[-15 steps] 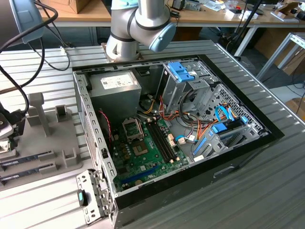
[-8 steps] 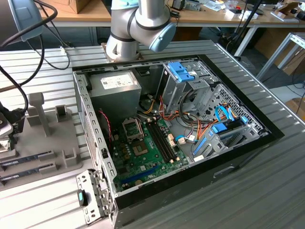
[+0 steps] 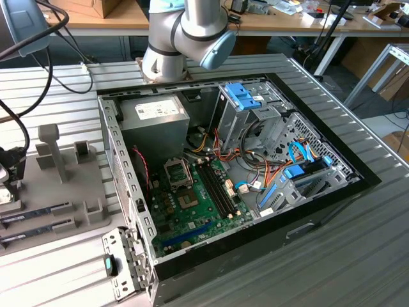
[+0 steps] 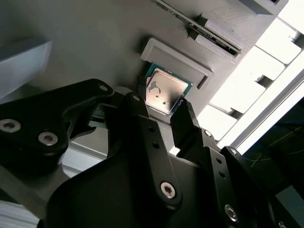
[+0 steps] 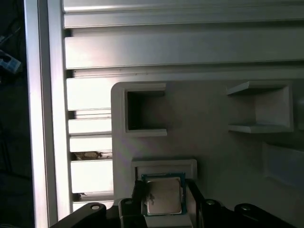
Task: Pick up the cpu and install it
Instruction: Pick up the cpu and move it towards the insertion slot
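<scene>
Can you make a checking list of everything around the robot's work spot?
Surface: ribbed metal table, grey parts tray on it.
Job's things: cpu by its white holder on the tray; open computer case with motherboard.
Clutter: memory sticks in tray slots.
Grippers: gripper shut on the cpu's sides.
Cables: black cables at the exterior view's left; coloured wires inside the case.
Surroundings: wooden desks beyond the table.

Exterior view: even room light, soft shadows inside case (image 3: 255,242). Second wrist view: gripper (image 4: 164,102) near-black, underexposed; slats (image 4: 266,71) blown out white; bright reflection on cpu (image 4: 164,90) lid. First wrist view: slats overexposed, tray (image 5: 213,142) dull grey, deep shadow in its pockets, cpu lid dim.
</scene>
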`<state>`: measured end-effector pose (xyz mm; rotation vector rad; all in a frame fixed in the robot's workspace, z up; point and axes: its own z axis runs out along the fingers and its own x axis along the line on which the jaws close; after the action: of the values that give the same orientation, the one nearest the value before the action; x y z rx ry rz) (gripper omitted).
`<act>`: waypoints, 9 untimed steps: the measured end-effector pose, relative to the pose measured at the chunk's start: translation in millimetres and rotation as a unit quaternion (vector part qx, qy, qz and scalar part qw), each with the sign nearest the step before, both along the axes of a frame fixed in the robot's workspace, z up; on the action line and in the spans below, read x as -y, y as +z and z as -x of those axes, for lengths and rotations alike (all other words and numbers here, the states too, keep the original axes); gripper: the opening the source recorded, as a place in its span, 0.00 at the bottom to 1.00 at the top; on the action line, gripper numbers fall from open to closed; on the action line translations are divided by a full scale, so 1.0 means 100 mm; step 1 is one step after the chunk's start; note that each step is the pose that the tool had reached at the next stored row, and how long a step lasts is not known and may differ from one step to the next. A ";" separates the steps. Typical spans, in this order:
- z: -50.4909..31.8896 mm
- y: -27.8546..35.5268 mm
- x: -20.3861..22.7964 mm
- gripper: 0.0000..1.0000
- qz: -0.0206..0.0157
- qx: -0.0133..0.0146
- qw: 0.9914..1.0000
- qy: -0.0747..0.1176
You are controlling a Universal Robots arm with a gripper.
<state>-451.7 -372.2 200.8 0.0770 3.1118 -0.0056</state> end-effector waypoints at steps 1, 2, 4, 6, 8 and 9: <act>0.005 -0.005 0.006 0.48 0.000 0.000 1.000 0.002; 0.006 -0.011 0.011 0.48 0.000 0.000 1.000 0.007; 0.006 -0.014 0.011 0.48 0.000 0.000 1.000 0.008; 0.006 -0.015 0.012 0.48 0.000 0.000 1.000 0.008; 0.005 -0.016 0.012 0.48 0.000 0.000 1.000 0.008; 0.005 -0.016 0.011 0.48 0.000 0.000 1.000 0.008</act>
<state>-452.2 -373.4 199.3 0.0527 3.1123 -0.0053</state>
